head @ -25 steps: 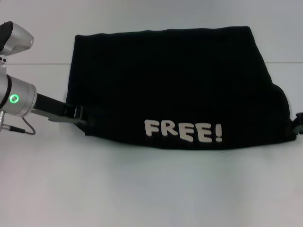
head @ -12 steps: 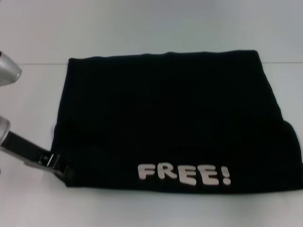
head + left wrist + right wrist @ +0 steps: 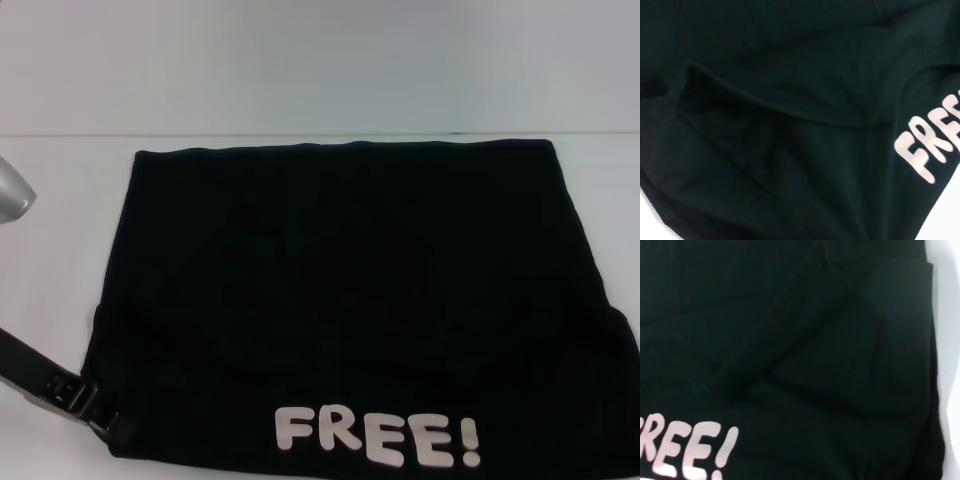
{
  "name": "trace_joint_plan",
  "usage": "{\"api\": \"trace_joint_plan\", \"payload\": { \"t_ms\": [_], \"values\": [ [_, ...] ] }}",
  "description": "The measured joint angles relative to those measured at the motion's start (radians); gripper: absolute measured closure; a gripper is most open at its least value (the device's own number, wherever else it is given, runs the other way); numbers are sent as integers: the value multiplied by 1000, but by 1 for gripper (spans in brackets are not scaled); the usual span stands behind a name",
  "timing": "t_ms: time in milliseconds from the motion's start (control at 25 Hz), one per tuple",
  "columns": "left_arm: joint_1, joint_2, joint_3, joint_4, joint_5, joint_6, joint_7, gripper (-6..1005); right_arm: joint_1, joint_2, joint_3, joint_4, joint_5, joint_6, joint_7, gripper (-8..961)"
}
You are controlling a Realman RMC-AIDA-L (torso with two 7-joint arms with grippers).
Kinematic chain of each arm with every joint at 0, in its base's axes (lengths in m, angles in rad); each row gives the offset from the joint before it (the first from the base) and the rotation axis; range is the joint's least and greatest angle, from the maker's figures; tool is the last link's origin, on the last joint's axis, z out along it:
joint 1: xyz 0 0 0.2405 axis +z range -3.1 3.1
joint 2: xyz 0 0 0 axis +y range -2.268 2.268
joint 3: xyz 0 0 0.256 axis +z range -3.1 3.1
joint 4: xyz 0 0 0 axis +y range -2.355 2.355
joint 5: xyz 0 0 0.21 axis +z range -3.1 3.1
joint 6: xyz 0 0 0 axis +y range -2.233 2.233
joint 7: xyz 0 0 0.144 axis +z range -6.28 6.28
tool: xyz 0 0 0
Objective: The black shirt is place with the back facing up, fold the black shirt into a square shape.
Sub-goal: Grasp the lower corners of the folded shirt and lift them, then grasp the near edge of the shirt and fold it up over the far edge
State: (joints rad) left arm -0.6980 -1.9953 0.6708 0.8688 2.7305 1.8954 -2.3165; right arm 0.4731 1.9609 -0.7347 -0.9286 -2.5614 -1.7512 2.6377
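Note:
The black shirt (image 3: 340,290) lies on the white table as a wide folded rectangle. Its white "FREE!" print (image 3: 378,437) faces up along the near edge. My left gripper (image 3: 113,428) is at the shirt's near left corner, shut on the cloth there, its black tips merging with the fabric. The right gripper does not show in the head view. The left wrist view is filled with the shirt (image 3: 790,150), with folds and part of the print (image 3: 930,150). The right wrist view shows the shirt (image 3: 815,365), the end of the print (image 3: 695,447) and a strip of white table at the right.
Bare white table (image 3: 60,280) runs along the shirt's left side and behind it, up to a back edge (image 3: 300,134). A silver link of my left arm (image 3: 12,195) shows at the left border. The shirt's near edge reaches the bottom of the head view.
The shirt has slid toward me, its print going from mid-picture to the bottom edge. My left gripper moved nearer with the corner. The right gripper has left the head view.

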Motion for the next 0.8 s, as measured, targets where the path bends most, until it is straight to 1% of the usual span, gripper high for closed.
{"api": "trace_joint_plan", "payload": {
  "t_ms": [240,360,480,560,600,640,680,800],
  "values": [
    [1,0,-4,6,36,31,8,991,6,6,4,-4,0,-50,0,888],
    [-7,6,-32,7,32,17,16,991,24,-1,28,-3,5,-46,-2,884],
    [-30,12,-62,-1,20,-26,13,992,67,-7,91,6,11,-26,-24,881],
    [-46,12,-66,-8,14,-67,-2,992,112,-15,155,29,11,16,-45,879],
    [-46,12,-66,-8,14,-67,-2,992,112,-15,155,29,11,16,-45,878],
    [-57,13,-68,-17,13,-97,-12,992,129,-21,170,44,11,45,-50,876],
    [-80,13,-81,-46,11,-157,-27,992,141,-25,176,60,11,71,-51,875],
    [-97,13,-90,-65,10,-213,-47,992,175,-34,190,102,14,162,-52,872]
  ]
}}
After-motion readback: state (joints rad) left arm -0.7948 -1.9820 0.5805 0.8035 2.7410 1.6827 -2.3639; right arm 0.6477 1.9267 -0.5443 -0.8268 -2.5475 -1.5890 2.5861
